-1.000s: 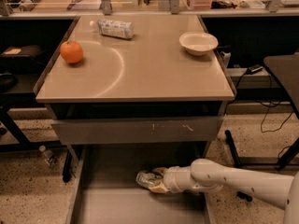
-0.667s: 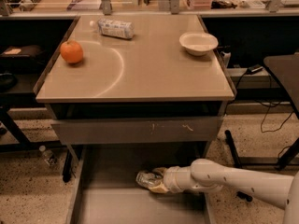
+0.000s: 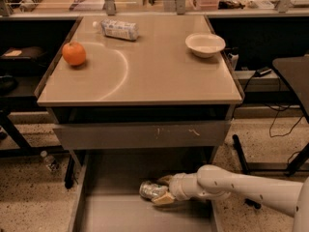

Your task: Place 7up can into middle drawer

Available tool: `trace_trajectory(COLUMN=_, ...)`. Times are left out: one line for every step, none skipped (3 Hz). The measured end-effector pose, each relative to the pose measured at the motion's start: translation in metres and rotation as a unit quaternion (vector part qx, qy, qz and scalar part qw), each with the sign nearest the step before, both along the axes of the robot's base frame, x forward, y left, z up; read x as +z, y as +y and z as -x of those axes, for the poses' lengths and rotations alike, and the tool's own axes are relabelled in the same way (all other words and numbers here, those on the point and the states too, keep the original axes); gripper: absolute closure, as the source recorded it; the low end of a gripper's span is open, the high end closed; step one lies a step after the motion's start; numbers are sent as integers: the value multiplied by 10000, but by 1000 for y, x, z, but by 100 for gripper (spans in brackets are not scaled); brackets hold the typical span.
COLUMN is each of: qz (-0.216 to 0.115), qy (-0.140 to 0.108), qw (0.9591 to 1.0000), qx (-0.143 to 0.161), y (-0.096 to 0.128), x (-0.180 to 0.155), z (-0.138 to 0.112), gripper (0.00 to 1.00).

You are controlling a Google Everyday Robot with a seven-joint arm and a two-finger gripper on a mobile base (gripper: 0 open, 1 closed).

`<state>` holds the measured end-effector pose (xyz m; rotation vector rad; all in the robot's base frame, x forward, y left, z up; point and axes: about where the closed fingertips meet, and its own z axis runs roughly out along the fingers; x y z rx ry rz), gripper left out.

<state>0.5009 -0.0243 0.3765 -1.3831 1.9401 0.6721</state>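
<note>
Table (image 3: 159, 76) spreads well above and behind the gripper (image 3: 161, 190). The drawer (image 3: 111, 211), pulled open, lies directly beneath the gripper and runs off to its left, where its floor is bare. The white arm (image 3: 251, 187) reaches in from the right and ends in the gripper, low inside the drawer. Far above it on the table sit a bowl (image 3: 205, 44) up to the right, a bottle (image 3: 118, 29) on its side up to the left, and an orange (image 3: 74, 53) further left. The gripper's two fingers are letting go of the can (image 3: 149, 190). The can lies on its side at the fingertips, within the drawer's walls; whether it touches the floor I cannot tell. Compared with a second ago the gripper has opened and the can has shifted slightly; the arm sits in about the same spot. I judge the carry is over, with release under way and only withdrawal left.
</note>
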Motion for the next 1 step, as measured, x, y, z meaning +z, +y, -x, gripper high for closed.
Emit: trace_trajectory(qz=0, qy=0, qw=10000, qx=0, y=0, x=0, z=0, gripper=0)
